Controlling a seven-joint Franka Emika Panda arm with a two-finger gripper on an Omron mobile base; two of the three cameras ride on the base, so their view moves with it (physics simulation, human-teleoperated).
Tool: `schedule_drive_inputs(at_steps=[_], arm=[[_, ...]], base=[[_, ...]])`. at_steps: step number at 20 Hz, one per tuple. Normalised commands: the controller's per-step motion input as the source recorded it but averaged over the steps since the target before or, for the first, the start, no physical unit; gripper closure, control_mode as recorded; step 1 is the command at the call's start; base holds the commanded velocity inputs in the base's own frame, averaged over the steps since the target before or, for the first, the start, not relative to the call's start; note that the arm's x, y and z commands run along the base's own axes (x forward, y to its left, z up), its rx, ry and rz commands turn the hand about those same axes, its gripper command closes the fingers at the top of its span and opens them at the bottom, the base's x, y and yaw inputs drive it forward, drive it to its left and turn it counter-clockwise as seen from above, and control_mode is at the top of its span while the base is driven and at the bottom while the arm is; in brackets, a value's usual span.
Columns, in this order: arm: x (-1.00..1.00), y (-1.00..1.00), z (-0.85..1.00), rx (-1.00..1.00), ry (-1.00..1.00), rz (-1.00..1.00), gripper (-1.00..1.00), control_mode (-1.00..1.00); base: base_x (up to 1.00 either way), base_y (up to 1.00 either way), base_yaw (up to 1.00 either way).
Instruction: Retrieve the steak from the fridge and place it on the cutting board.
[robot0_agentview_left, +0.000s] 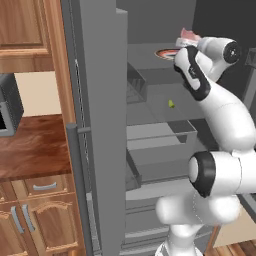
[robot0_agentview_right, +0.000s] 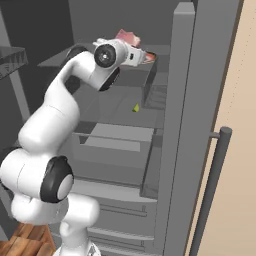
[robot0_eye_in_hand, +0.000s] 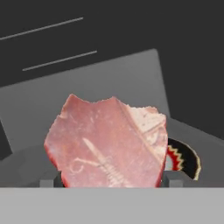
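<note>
The steak (robot0_eye_in_hand: 107, 144), a red-pink slab, stands between my fingertips in the hand view, and my gripper (robot0_eye_in_hand: 109, 181) is shut on it. From the base cameras the steak (robot0_agentview_left: 189, 35) (robot0_agentview_right: 129, 37) is raised just above the round orange-rimmed plate (robot0_agentview_left: 165, 52) (robot0_agentview_right: 150, 58) on an upper shelf. The fridge stands open, its wide grey door (robot0_agentview_left: 100, 125) (robot0_agentview_right: 185, 125) swung out beside my arm. My gripper (robot0_agentview_right: 142, 54) reaches deep inside at shelf height. The cutting board is out of view.
A tiny green item (robot0_agentview_left: 171, 104) (robot0_agentview_right: 136, 107) lies on the middle shelf. Grey drawers (robot0_agentview_left: 160, 135) sit below it. The door's bar handle (robot0_agentview_right: 212, 185) juts out. Left of the fridge are a reddish-brown countertop (robot0_agentview_left: 30, 145), a microwave (robot0_agentview_left: 7, 107) and wooden cabinets (robot0_agentview_left: 25, 30).
</note>
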Motion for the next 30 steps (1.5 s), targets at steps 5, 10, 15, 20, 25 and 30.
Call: schedule_drive_inputs(at_steps=[5, 10, 15, 20, 25, 30], arm=[[-1.0, 0.3, 0.84, -0.01, 0.3, 0.08, 1.0, -1.0], [-1.0, 0.05, 0.04, -0.05, 0.34, 0.13, 1.0, -1.0], [-1.0, 0.0, -0.76, -0.13, 0.37, 0.11, 1.0, -1.0], [-1.0, 0.18, -1.0, -0.21, 0.36, 0.13, 1.0, -1.0], [-1.0, 0.38, -0.96, -0.19, 0.35, 0.12, 1.0, -1.0], [-1.0, 0.07, -0.21, -0.02, -0.28, 0.07, 1.0, -1.0]], base=[[0.0, 0.0, 0.0], [0.0, 0.0, 0.0], [0.0, 0.0, 0.0], [0.0, 0.0, 0.0], [0.0, 0.0, 0.0], [0.0, 0.0, 0.0]])
